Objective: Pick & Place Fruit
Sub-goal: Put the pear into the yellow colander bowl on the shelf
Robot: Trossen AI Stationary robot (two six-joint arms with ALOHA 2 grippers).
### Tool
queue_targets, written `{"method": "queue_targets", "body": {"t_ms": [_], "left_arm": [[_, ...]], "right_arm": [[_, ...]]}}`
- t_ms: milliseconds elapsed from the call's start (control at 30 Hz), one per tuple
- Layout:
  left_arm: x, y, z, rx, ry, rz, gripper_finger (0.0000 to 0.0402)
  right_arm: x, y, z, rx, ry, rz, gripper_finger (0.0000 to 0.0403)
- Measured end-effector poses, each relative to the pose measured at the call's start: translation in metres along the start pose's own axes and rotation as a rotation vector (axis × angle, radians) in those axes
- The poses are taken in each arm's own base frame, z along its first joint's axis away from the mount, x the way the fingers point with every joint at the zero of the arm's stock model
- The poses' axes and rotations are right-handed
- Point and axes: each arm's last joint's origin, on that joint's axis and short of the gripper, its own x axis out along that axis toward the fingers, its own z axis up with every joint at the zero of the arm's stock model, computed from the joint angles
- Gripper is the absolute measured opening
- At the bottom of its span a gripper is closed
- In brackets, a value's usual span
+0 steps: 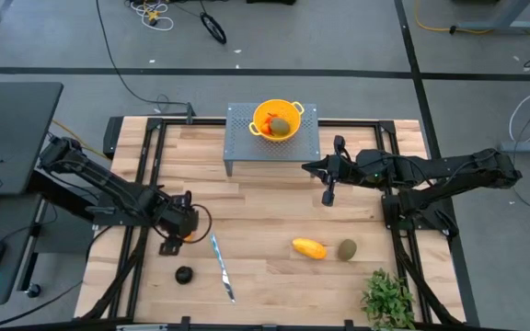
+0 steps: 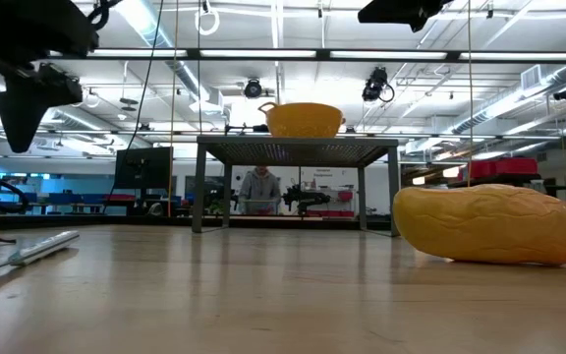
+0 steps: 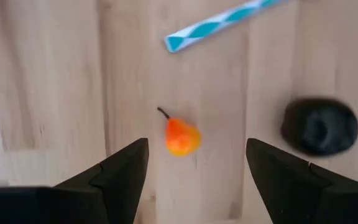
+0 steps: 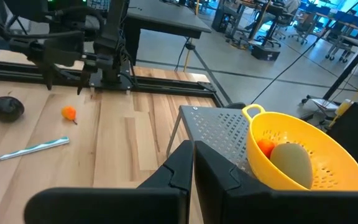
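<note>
- Small orange-red fruit (image 3: 181, 137) lies on the counter (image 1: 274, 221) under my left gripper (image 3: 196, 163), stem pointing away from the wide-spread fingers, toward the knife (image 3: 219, 23).
- Dark round fruit (image 3: 319, 126) sits beside it.
- My right gripper (image 1: 328, 197) hangs closed, empty, near the colander (image 1: 277, 120).

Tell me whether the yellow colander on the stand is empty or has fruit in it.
It has fruit in it. The yellow colander on the metal stand holds a green oval fruit and a small orange-red piece beside it.
</note>
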Motion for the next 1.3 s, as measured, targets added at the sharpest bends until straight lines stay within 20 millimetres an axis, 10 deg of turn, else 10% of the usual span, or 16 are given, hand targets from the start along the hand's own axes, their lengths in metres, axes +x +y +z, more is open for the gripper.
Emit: {"method": "queue_targets", "body": {"t_ms": [567,1300], "left_arm": [[0.000,0.002,-0.002,-0.610,0.002,0.033,0.0277],[0.010,0.005,-0.009,-0.865,0.035,0.059,0.0277]], "right_arm": [[0.000,0.000,0.000,0.000,0.000,0.000,0.0022],[0.000,0.000,0.000,-0.026,0.000,-0.001,0.0022]]}}
